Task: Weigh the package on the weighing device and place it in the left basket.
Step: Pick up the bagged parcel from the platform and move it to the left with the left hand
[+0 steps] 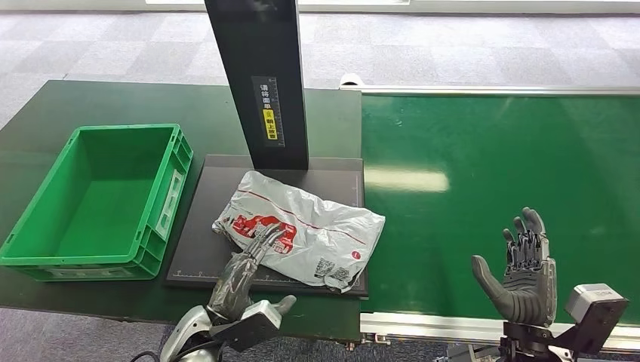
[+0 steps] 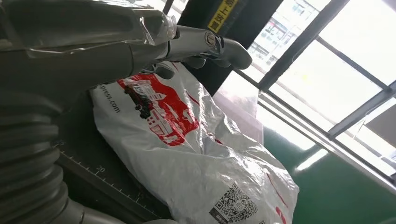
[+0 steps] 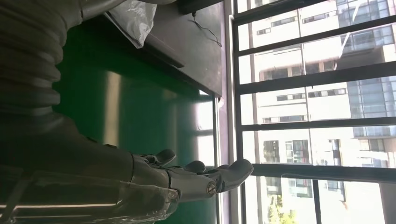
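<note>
**Table and belt**

A dark green table (image 1: 98, 102) fills the left of the frame, carrying a green basket (image 1: 102, 200) at left and a black weighing device (image 1: 204, 219) at centre. A green conveyor belt (image 1: 498, 173) adjoins at right.

Green conveyor belt (image 1: 498, 166) right; dark green table (image 1: 113, 105); grey carpet (image 1: 113, 45) beyond

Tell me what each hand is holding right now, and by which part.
Nothing is clearly held. The left hand rests its fingers on the red-printed end of the package on the scale; a grip cannot be told. The right hand is open and holds nothing.
</note>
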Available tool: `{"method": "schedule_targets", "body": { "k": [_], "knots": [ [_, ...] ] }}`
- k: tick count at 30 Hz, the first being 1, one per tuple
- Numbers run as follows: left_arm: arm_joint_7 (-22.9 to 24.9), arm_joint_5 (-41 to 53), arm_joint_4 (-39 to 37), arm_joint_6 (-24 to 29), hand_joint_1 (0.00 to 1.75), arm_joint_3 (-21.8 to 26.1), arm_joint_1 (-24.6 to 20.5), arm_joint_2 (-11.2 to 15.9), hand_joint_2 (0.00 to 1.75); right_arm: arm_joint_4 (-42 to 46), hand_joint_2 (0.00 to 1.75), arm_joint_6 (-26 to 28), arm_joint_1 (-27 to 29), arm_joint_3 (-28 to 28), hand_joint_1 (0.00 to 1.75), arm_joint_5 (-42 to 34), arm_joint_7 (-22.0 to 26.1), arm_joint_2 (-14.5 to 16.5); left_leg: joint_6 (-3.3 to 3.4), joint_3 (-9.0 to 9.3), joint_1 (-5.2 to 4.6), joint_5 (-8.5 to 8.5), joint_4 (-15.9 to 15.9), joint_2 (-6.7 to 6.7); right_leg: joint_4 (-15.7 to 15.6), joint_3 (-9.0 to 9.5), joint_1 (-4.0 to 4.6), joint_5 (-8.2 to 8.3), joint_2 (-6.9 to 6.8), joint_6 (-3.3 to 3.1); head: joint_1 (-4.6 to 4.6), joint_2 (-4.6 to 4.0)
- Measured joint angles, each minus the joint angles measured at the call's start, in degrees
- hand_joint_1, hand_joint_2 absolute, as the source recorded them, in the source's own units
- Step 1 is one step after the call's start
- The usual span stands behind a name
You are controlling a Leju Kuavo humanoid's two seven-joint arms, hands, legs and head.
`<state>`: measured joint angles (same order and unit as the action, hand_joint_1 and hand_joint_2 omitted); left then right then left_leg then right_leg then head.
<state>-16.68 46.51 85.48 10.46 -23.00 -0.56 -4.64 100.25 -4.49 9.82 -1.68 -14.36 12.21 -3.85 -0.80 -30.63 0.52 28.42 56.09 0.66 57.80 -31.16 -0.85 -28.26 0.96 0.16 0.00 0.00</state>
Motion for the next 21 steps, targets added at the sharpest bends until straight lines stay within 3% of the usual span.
{"method": "schedule_targets", "body": {
  "k": [5,12,14,16,18,21],
  "knots": [
    [1.3,6.3,-9.5,4.2,0.00,-4.6,-7.9,-0.7,1.75,0.8,1.75,0.2,0.1,-0.2,0.00,0.7,0.0,0.0,0.00,0.00,0.00,-0.02,0.0,0.01,0.0,0.01,0.00,0.01,0.00,0.00,0.00,0.00],
    [7.2,19.5,-19.9,9.0,0.00,-11.6,-17.1,-3.0,1.75,1.1,1.75,0.0,0.0,-0.6,0.00,0.9,0.0,0.1,0.01,-0.04,-0.01,-0.02,0.0,0.01,0.0,-0.01,-0.01,0.01,0.00,0.00,0.00,0.00],
    [8.5,22.1,-22.5,9.3,0.28,-13.5,-19.1,-3.7,1.75,1.1,1.75,-0.1,0.0,-0.6,0.00,0.9,0.0,0.0,0.01,-0.04,-0.01,-0.02,0.0,0.01,0.0,-0.01,-0.01,0.01,0.00,0.00,0.00,0.00],
    [9.5,23.4,-25.1,9.1,1.06,-15.0,-20.7,-4.5,1.75,1.1,1.75,-0.1,-0.1,-0.6,0.00,0.9,0.1,0.0,0.01,-0.04,-0.01,-0.01,0.0,0.00,0.0,-0.02,-0.01,0.01,0.00,0.00,-0.01,0.00],
    [10.2,24.1,-27.3,8.5,1.65,-16.1,-21.9,-5.2,1.75,1.1,1.75,0.0,-0.1,-0.6,0.00,0.8,0.3,0.0,0.01,-0.04,-0.01,-0.01,0.0,0.00,0.0,-0.02,-0.01,0.01,0.00,0.00,-0.01,0.00],
    [10.5,24.6,-30.7,6.8,1.75,-17.3,-23.5,-5.9,1.75,1.4,1.75,0.1,0.0,-0.6,0.00,0.8,0.6,0.0,0.01,-0.03,-0.01,-0.02,0.0,0.00,0.0,-0.02,-0.01,0.01,0.00,0.00,-0.01,0.00]
  ]
}}
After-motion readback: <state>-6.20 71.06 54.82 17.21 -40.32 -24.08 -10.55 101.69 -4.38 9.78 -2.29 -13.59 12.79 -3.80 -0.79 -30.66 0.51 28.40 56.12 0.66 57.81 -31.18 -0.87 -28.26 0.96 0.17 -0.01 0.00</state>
